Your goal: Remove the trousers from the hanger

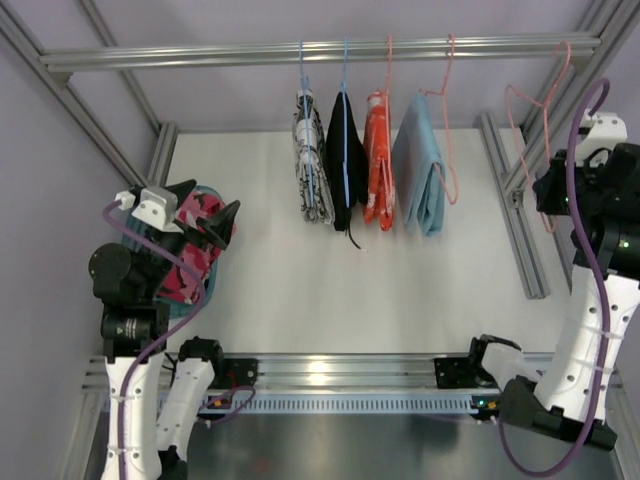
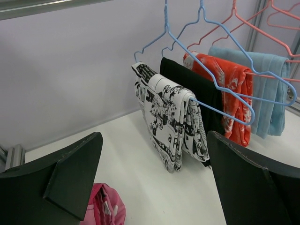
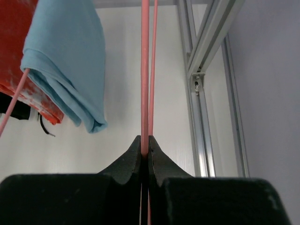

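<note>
Beneath the spread left claw lie the pink trousers.

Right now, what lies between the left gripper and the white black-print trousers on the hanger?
Only bare table lies between the left gripper and the white black-print trousers, as the left wrist view shows; the pink trousers lie below the gripper.
</note>
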{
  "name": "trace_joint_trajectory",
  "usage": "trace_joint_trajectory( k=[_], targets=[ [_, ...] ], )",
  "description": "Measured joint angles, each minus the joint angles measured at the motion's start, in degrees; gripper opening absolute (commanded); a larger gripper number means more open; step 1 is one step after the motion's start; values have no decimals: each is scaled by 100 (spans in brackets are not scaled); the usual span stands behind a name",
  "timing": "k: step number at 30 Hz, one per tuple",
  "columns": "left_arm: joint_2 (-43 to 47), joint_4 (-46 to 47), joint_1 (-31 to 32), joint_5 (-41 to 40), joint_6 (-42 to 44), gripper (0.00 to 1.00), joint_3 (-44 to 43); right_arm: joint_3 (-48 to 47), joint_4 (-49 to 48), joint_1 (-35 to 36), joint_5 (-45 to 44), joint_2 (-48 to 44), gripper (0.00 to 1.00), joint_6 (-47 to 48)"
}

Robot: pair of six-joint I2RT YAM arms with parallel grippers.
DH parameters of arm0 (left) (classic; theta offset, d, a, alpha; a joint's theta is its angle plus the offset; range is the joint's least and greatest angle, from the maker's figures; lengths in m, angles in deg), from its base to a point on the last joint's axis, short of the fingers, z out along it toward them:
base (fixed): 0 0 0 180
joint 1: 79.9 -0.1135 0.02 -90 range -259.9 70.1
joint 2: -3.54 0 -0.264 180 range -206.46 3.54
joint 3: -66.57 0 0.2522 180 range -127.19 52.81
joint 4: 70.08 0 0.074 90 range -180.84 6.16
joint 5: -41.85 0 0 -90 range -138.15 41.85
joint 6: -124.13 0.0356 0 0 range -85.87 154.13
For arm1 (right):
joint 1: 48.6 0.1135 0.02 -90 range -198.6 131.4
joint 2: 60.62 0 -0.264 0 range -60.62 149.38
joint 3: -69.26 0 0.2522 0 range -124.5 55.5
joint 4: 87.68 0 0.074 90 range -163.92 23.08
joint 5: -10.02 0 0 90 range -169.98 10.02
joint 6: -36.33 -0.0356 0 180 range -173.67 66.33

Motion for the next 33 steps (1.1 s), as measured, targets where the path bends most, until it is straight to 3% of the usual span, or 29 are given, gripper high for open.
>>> trace_joint_trajectory(
  k=[13, 33],
  targets=[
    [107, -70, 0, 79, 166, 99, 76, -1040, -575, -28, 592, 1360, 0, 33],
    [-839, -2103, 0, 229, 448, 99, -804, -79, -1040, -1034, 1552, 1506, 0, 160]
  ],
)
